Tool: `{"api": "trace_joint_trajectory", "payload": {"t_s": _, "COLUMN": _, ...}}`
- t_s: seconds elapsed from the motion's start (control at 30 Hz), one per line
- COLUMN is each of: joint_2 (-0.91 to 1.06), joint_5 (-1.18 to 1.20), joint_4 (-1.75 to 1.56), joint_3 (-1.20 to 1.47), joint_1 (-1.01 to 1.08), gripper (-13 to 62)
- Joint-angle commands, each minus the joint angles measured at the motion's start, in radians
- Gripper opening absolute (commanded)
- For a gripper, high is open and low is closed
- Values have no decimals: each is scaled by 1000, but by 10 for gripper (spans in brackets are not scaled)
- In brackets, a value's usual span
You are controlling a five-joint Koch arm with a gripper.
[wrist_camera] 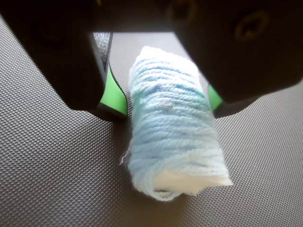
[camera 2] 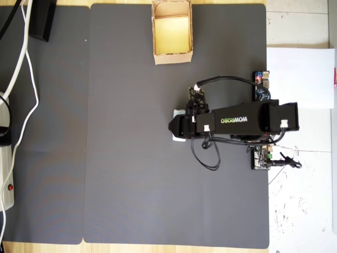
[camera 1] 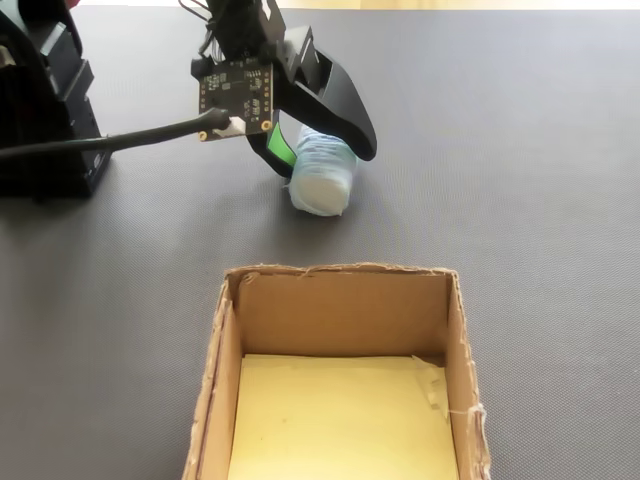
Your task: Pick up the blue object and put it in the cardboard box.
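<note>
The blue object [wrist_camera: 175, 137], a pale blue-white yarn-wound bundle, lies on the dark mat between my gripper's [wrist_camera: 165, 106] jaws. The jaws stand open around it: a gap shows beside the left green pad [wrist_camera: 116, 97], while the right pad [wrist_camera: 214, 97] is at the bundle's side. In the fixed view the gripper [camera 1: 322, 152] straddles the bundle [camera 1: 322, 180] from above, just behind the cardboard box [camera 1: 340, 315]. The overhead view shows the box [camera 2: 171, 57] at the mat's top edge and the gripper [camera 2: 176, 126] mid-mat, with only slivers of the bundle [camera 2: 179, 139] showing under it.
A grey textured mat [camera 2: 131, 158] covers the table. The arm's base and circuit boards [camera 2: 260, 158] sit at the mat's right edge in the overhead view. White cables [camera 2: 23, 79] run along the left side. A black block [camera 1: 45, 110] stands at the fixed view's left.
</note>
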Motion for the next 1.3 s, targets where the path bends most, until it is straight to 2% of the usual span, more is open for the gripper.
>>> {"api": "trace_joint_trajectory", "payload": {"t_s": 0.0, "joint_2": -23, "joint_5": 18, "joint_4": -164, "joint_3": -15, "joint_1": -5, "gripper": 282}}
{"api": "trace_joint_trajectory", "payload": {"t_s": 0.23, "joint_2": -26, "joint_5": 18, "joint_4": -376, "joint_3": 80, "joint_1": -6, "gripper": 125}}
{"api": "trace_joint_trajectory", "payload": {"t_s": 0.33, "joint_2": -23, "joint_5": 29, "joint_4": -453, "joint_3": 118, "joint_1": -6, "gripper": 121}}
{"api": "trace_joint_trajectory", "payload": {"t_s": 0.4, "joint_2": -3, "joint_5": 40, "joint_4": -554, "joint_3": 170, "joint_1": 2, "gripper": 76}}
{"api": "trace_joint_trajectory", "payload": {"t_s": 0.8, "joint_2": 259, "joint_5": 72, "joint_4": -710, "joint_3": 376, "joint_1": 44, "gripper": 70}}
{"api": "trace_joint_trajectory", "payload": {"t_s": 1.27, "joint_2": 545, "joint_5": 69, "joint_4": -712, "joint_3": 442, "joint_1": 78, "gripper": 70}}
